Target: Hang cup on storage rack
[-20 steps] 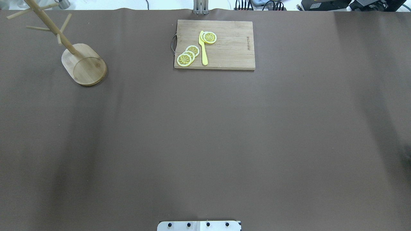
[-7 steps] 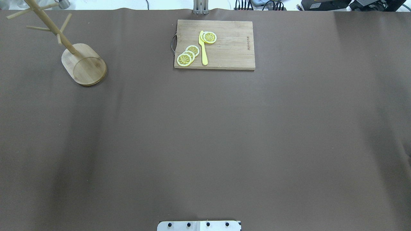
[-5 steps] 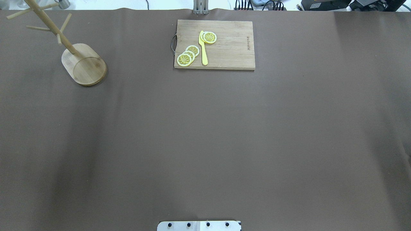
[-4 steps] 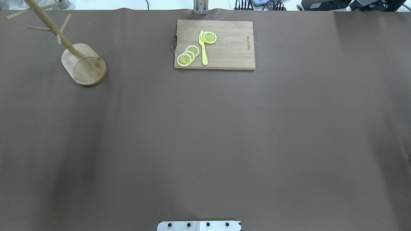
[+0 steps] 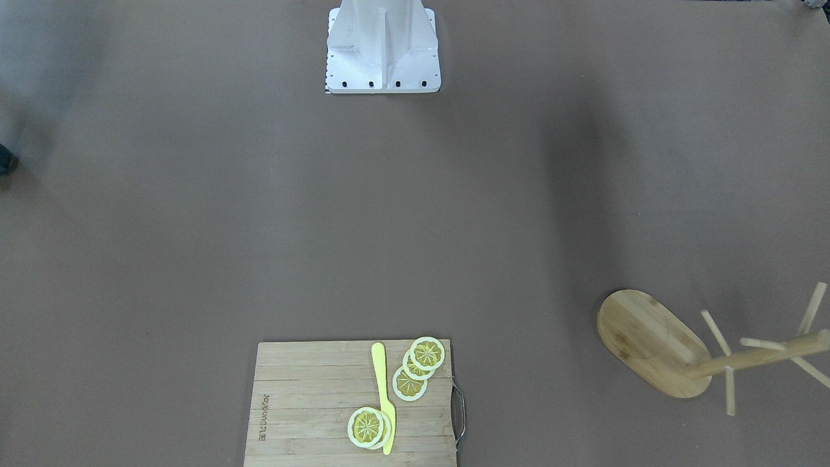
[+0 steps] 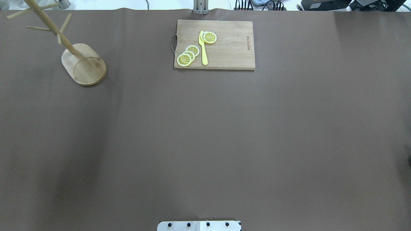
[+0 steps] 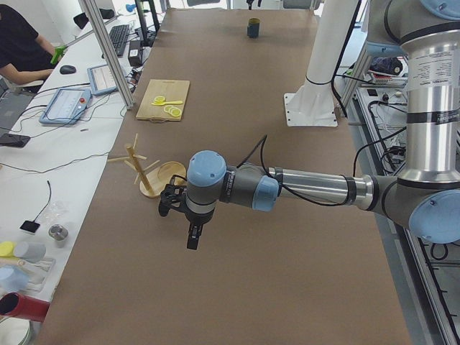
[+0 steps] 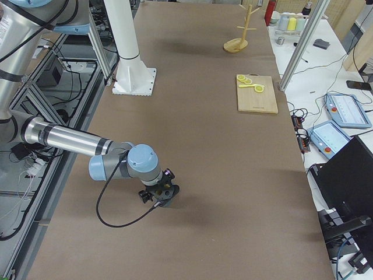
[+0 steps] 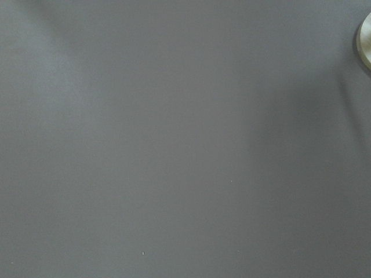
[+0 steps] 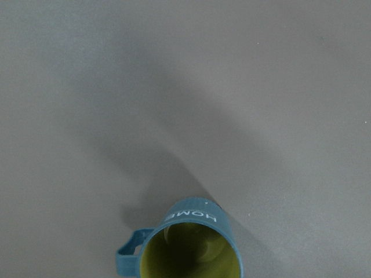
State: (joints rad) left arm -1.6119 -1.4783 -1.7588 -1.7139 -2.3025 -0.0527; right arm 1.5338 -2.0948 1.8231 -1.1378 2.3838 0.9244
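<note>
Right wrist-mounted view: cup (image 10: 191,246) stands upright on bare brown desk (image 10: 185,69), low in frame. Slate blue outside, yellow inside, white "HOME" on side, squarish handle pointing lower-left. It sits at desk's R end, well apart from rack (image 6: 84,64) at L end, whose pegs are bare. Step looks like approach to grasp. R fingers (image 8: 145,196) are close by cup; open or closed, can't tell. L fingers (image 7: 192,236) hang over desk nr rack, open. Next: lower, grip cup w/ handle left free for a peg.

Wooden cutting board (image 6: 231,48) with lemon slices (image 6: 184,59) and a yellow knife (image 6: 203,54) on brown table (image 6: 205,134)
</note>
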